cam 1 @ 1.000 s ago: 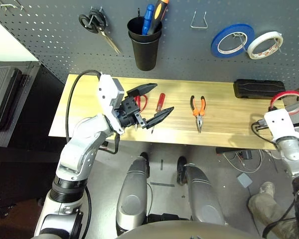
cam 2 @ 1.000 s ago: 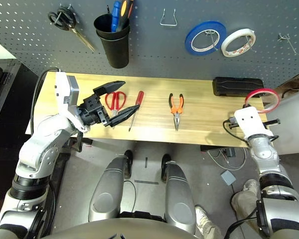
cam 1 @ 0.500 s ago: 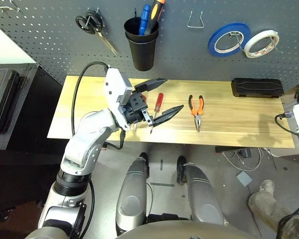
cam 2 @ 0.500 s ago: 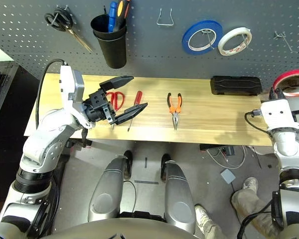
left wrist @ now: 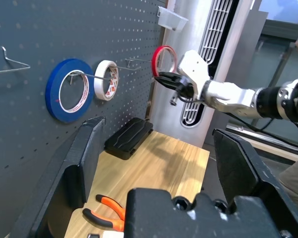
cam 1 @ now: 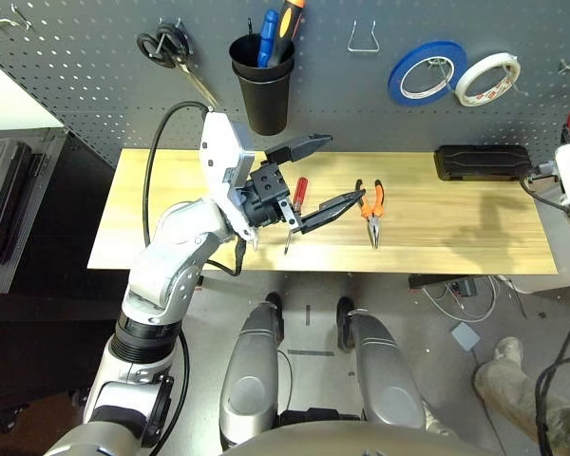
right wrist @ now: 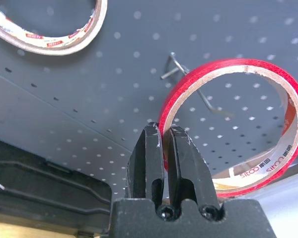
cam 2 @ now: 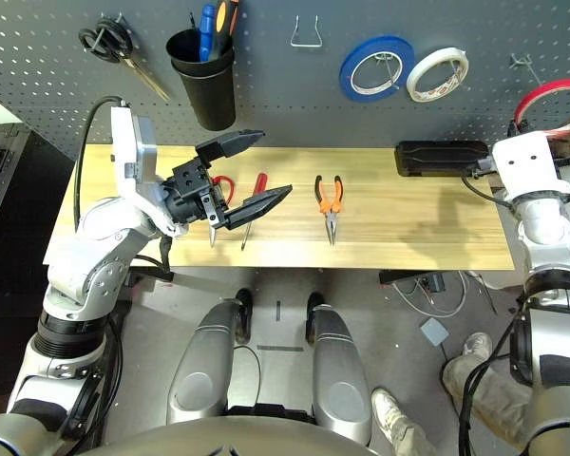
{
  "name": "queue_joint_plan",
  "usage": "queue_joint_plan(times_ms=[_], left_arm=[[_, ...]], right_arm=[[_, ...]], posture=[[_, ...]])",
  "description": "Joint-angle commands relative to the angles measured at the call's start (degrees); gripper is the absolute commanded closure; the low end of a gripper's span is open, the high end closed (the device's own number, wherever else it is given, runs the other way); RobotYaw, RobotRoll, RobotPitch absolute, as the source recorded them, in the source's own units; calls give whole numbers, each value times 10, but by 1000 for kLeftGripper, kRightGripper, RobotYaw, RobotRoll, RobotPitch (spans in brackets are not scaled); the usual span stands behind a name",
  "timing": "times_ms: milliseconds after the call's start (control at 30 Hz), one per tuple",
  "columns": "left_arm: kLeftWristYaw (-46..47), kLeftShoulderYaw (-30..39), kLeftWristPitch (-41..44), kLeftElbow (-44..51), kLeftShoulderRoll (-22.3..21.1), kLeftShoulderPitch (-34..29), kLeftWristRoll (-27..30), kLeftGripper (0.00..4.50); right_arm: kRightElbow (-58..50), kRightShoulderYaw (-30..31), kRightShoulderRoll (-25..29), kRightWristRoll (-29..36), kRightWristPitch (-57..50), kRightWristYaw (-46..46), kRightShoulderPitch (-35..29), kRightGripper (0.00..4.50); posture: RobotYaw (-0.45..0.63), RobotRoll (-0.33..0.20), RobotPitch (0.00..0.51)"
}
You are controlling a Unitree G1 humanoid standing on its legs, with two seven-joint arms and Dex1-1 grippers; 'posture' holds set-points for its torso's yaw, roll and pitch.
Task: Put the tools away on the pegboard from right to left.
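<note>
A big dark grey pegboard [cam 1: 95, 85] backs a pale wooden table [cam 1: 456, 237] over a grey floor. Seen along the left gripper's fingers, a silver slatted column stands past the table's right end.

The right wrist view shows what the head views cannot: the right gripper [right wrist: 164, 139] is pinched together on the rim of the red tape ring [right wrist: 288, 148], held up just before a bare metal hook [right wrist: 198, 94] on the board, right of the white tape roll [right wrist: 49, 39].

The left gripper [cam 1: 309, 176] hangs wide apart and empty over the table's left part, covering the red-handled scissors [cam 2: 223, 185]. Beside it lie the red screwdriver [cam 2: 252, 204], then the orange pliers [cam 1: 372, 207]; a black case [cam 1: 480, 161] sits far right.
</note>
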State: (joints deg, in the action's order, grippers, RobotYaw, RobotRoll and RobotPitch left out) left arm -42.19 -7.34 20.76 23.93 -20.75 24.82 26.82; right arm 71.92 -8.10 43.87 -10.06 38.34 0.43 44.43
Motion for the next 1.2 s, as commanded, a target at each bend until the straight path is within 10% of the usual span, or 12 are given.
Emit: queue_joint_plan(times_ms=[33,233,667,1200], left_arm=[[5,-10,-2,0,1,1,-11,0],[12,-15,-2,-5,3,6,-21,0],[21,-25,4,9,-1,-10,-30,0],[9,-51,49,-58,-116,-23,-129,0]], right_arm=[[23,14,0,-11,-74,12,34,4480],[41,23,-20,-17,-166,8,105,4480],[12,22,-21,-23,29,-66,-8,35],[-54,2,-159,87,-105,126,-107,11]], posture=[[223,0,274],[225,0,275],[231,0,290],[251,0,289]])
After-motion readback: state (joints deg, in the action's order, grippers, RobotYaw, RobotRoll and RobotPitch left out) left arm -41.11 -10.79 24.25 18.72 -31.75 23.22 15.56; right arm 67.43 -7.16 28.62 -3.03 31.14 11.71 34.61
